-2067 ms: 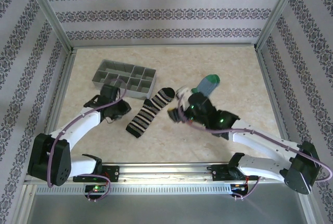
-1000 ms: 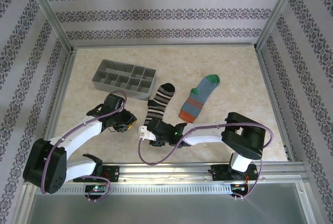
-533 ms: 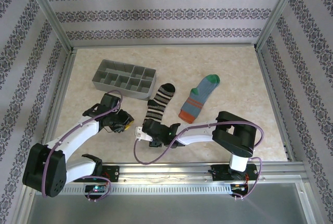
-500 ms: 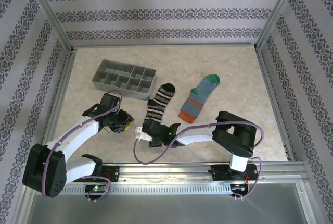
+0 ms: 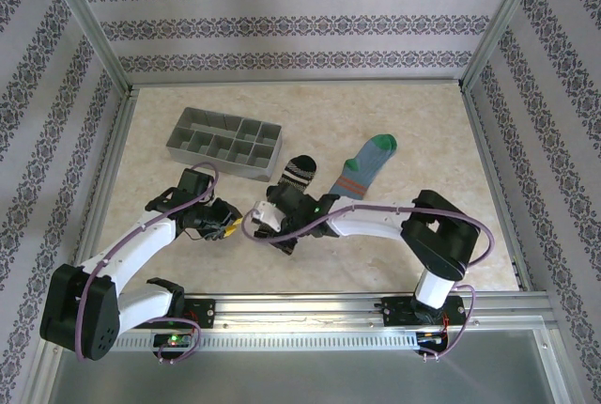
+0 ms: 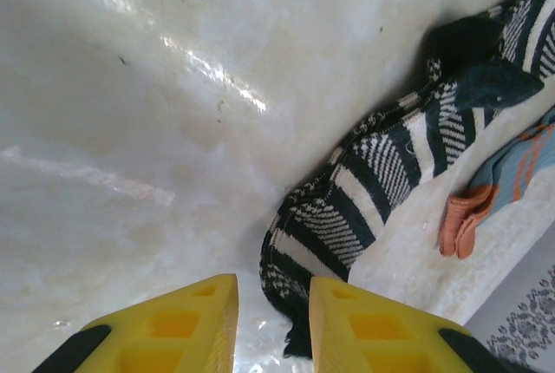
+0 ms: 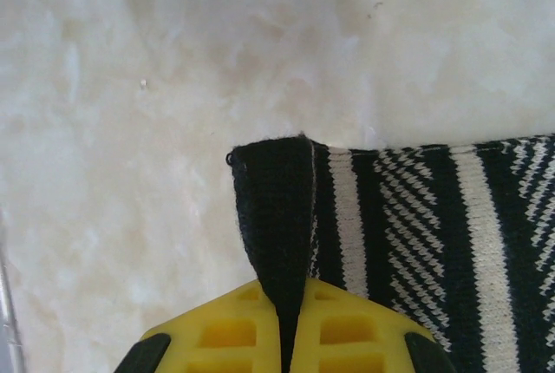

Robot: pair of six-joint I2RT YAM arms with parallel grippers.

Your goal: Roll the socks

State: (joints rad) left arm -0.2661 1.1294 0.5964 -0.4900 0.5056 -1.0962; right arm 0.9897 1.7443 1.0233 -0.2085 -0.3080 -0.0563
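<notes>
Two socks: both lie near the middle of the pale marbled table (image 5: 423,132), side by side and not touching.
Striped sock: the black-and-white striped fabric sock (image 5: 300,169) is the left one of the pair, with its rounded toe pointing at the far edge and its cuff end toward the near edge.
Coloured sock: the blue-grey sock with a green toe and orange cuff (image 5: 364,165) lies flat to the right of it.
Right gripper: the right gripper (image 7: 286,291) has its yellow fingers (image 7: 355,325) pressed together on the black cuff of the striped sock.
Left gripper: the left gripper (image 6: 272,297) hangs low over the table just beside the sock's cuff end, with its yellow fingers (image 6: 186,321) slightly apart and nothing between them.
Tray: a grey plastic compartment tray (image 5: 225,142) sits toward the far left corner, near the striped toe.
</notes>
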